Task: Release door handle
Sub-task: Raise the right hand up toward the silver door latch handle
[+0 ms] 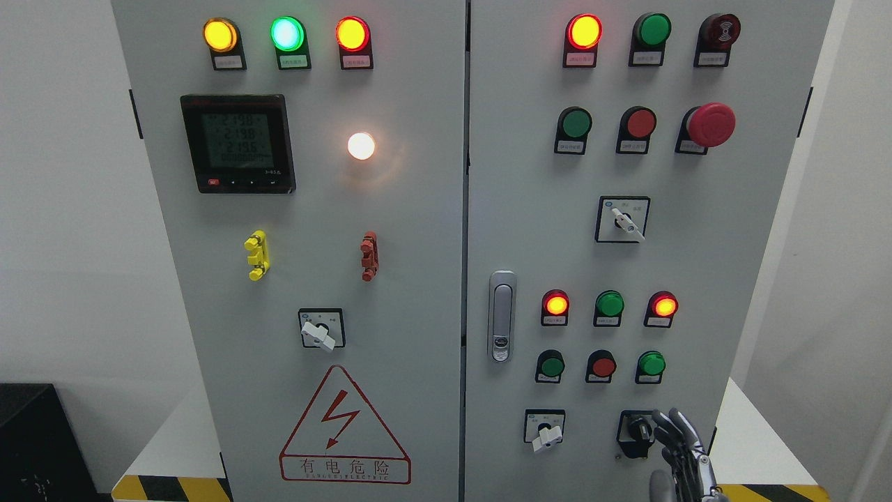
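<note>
At lower right of the frame, right hand (679, 446) rises beside a black knob (635, 432), fingers loosely apart, holding nothing; door handle (502, 316) at centre, upright, well apart from it.

Silver door handle (502, 316) upright, flush on right door's left edge.

The right hand (677, 446) rises at the bottom edge of the grey cabinet (418, 230), fingers relaxed beside a black rotary switch (634, 434). The door handle (502, 316) stands apart, near the middle seam, untouched.
</note>
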